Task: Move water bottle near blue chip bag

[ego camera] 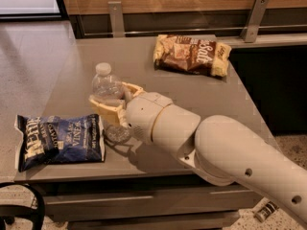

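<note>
The water bottle (106, 83) is clear with a white cap and stands upright, held between the cream fingers (106, 110) of my gripper (114, 99). The gripper is shut on the bottle's body, and the bottle's base (116, 134) shows just above or on the grey table (144, 66); I cannot tell which. The blue chip bag (60, 140) lies flat at the table's front left, just left of the bottle's base. My white arm (216, 152) reaches in from the lower right.
A brown and cream bag marked "Salt" (192, 54) lies at the back right of the table. Metal brackets (116, 16) stand along the back wall. The table's front edge (144, 176) is close below the bag. A dark curved object (21, 205) sits at lower left.
</note>
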You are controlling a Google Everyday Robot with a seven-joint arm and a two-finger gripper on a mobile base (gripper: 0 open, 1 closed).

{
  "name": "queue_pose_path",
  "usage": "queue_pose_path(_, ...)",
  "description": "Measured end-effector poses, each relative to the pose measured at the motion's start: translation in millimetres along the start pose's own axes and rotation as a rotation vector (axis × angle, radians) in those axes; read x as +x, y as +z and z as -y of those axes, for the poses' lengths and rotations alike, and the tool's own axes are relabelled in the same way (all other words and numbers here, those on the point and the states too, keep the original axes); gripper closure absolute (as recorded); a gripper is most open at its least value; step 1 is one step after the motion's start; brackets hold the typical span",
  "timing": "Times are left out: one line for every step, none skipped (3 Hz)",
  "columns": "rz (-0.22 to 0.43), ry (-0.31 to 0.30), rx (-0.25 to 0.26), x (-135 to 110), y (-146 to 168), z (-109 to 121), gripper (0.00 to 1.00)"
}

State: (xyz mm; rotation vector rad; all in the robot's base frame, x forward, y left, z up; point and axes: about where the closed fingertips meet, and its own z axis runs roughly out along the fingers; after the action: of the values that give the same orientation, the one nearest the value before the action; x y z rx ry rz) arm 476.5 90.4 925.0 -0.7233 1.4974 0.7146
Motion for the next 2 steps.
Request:
queue_pose_path(-0.005,-0.002,0.017,7.4,-4.2,-1.3,1.0)
queue_pose_path(-0.005,-0.001,0.023,8.5,-5.2,-1.2,1.0)
